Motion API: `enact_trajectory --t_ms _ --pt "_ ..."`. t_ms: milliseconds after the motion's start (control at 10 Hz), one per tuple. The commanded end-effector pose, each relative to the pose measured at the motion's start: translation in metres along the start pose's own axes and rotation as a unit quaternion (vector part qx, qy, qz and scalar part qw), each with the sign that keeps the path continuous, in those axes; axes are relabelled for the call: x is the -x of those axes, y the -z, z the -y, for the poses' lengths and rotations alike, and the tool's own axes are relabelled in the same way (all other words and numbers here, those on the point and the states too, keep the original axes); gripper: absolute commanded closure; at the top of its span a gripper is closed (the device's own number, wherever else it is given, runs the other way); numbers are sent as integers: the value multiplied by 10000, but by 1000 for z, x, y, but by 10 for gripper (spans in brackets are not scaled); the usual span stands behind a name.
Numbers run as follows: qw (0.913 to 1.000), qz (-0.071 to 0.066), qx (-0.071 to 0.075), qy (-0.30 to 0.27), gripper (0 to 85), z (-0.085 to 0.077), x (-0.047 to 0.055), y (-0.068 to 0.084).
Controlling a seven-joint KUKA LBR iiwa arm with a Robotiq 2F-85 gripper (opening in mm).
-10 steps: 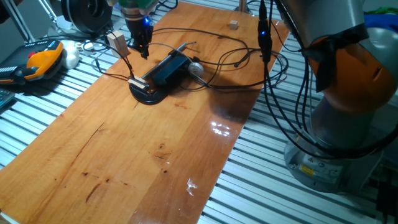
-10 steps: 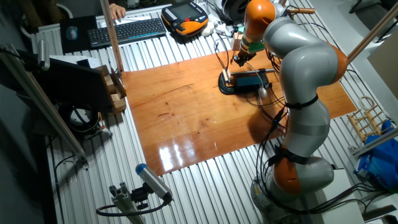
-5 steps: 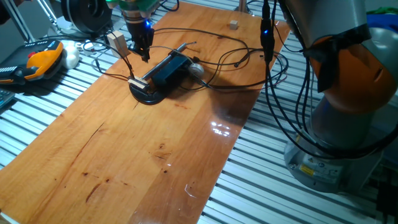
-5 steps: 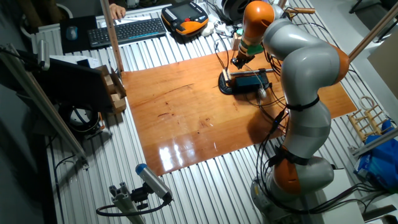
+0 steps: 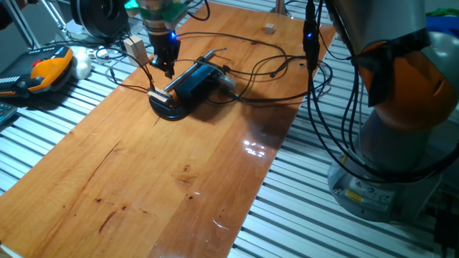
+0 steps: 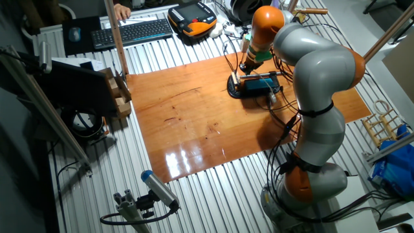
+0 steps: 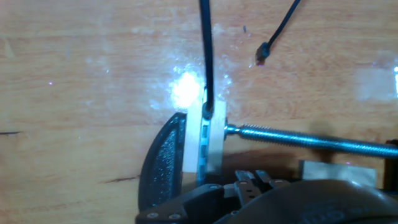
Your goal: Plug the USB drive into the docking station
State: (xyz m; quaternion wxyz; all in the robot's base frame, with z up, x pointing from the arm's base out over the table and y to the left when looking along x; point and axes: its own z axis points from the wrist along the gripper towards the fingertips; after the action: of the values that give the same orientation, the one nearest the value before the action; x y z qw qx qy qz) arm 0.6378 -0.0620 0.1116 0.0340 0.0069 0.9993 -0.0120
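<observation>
The docking station (image 5: 195, 79) is a blue box standing in a black curved base (image 5: 169, 109) on the wooden table, with thin black cables around it. It also shows in the other fixed view (image 6: 260, 82). A pair of pale wood pieces with a slotted strip between them sits at its near-left end. In the hand view the pale pieces stand beside the black base (image 7: 163, 163) with a black cable running into the strip. My gripper (image 5: 167, 66) hovers just above the station's left end, apart from the pale pieces. Its fingers (image 7: 241, 180) sit close together most likely with something thin between them.
A tan block (image 5: 133, 47) stands behind the gripper. An orange-and-black device (image 5: 47, 69) lies off the table's left. A small block (image 5: 270, 28) sits at the far edge. A threaded metal rod (image 7: 305, 141) shows in the hand view. A keyboard (image 6: 129, 31) lies beyond the table.
The gripper has moved slightly down and right, closer over the docking station's left end. The station and the pale wood pieces have not moved.
</observation>
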Motion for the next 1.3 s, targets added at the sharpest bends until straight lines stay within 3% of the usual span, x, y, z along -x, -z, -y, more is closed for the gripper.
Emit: enact_trajectory --t_ms 0,300,600,1200 --pt "10000 -7 0 -17 850 0 -1 0" --pt "9997 -85 43 -226 850 -6 -4 -3" --pt "9994 -33 68 -351 850 -20 -14 -7" --pt "9995 33 147 -272 850 -24 -7 -16"
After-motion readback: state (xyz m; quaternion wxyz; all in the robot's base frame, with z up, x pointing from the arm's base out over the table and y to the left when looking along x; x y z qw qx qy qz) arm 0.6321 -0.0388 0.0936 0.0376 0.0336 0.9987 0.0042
